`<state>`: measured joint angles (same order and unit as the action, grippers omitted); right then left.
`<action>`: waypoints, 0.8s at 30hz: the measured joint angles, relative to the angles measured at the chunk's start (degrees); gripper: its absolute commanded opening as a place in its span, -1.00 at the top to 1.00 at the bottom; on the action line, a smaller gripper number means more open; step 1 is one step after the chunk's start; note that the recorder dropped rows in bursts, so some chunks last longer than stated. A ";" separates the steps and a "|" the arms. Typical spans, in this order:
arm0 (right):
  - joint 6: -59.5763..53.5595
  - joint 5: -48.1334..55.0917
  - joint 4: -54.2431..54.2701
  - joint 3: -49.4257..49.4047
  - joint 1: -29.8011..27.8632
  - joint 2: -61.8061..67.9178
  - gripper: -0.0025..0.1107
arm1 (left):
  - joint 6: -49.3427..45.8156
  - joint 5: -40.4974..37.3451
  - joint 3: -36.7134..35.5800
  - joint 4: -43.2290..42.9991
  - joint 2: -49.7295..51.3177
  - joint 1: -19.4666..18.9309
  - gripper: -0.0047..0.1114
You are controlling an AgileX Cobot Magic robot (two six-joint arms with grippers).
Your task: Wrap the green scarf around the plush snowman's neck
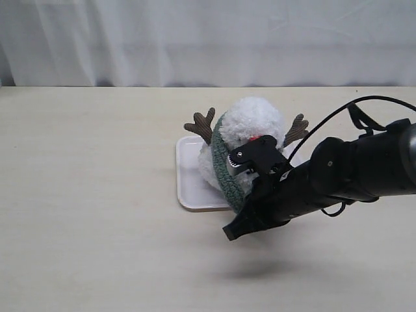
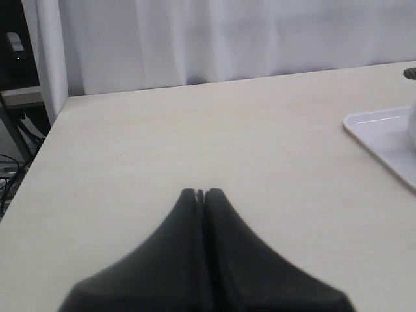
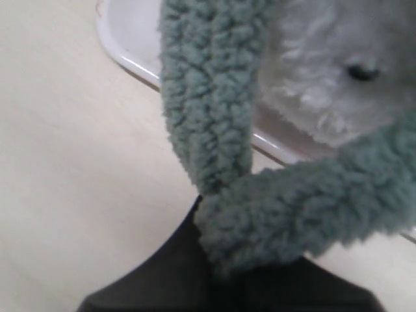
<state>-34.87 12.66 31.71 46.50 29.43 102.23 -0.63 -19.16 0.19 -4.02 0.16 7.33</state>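
Note:
The plush snowman [image 1: 257, 120] rests on a white tray [image 1: 192, 182] in mid-table, with its brown twig arms sticking out at both sides. The green scarf [image 1: 224, 162] curves down its left side, from behind the left twig arm to the tray's front edge. My right gripper [image 1: 235, 224] reaches in from the right and is shut on the scarf in front of the tray. In the right wrist view the scarf [image 3: 208, 97] folds over at the gripper [image 3: 203, 207], beside the snowman [image 3: 318, 71] with one black eye showing. My left gripper [image 2: 201, 193] is shut and holds nothing, away from the toy.
The table is pale wood with a white curtain behind it. A corner of the tray [image 2: 383, 130] shows at the edge of the left wrist view. The table's far edge and some cables lie beyond the left gripper.

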 measured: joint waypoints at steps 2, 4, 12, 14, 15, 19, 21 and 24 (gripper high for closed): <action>-0.01 0.00 -0.55 0.00 0.00 0.00 0.89 | 0.00 0.00 0.00 0.00 0.00 0.00 0.92; -0.01 0.00 -0.74 0.00 0.00 0.11 0.89 | 0.00 0.00 0.00 0.00 0.00 0.00 0.92; -0.01 0.00 -3.19 0.04 0.00 2.72 0.89 | 0.00 0.00 0.00 0.00 0.00 0.00 0.92; -0.01 0.00 -3.31 0.04 0.00 2.97 0.89 | 0.00 0.00 0.00 0.00 0.00 0.00 0.92; -0.01 0.00 -3.31 0.04 0.00 3.06 0.89 | 0.00 0.00 0.00 0.00 0.00 0.00 0.92; -0.01 -0.13 -3.31 0.04 0.00 3.06 0.89 | 0.00 0.00 0.00 0.00 0.00 0.00 0.92; -0.01 -0.21 -3.42 0.04 0.00 3.06 0.89 | 0.00 0.00 0.00 0.00 0.00 0.00 0.92; -0.01 -0.35 -3.42 0.04 0.00 3.06 0.89 | 0.00 0.00 0.00 0.00 0.00 0.00 0.92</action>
<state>-34.87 12.31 28.29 46.54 29.43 105.29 -0.63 -19.16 0.19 -4.02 0.16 7.33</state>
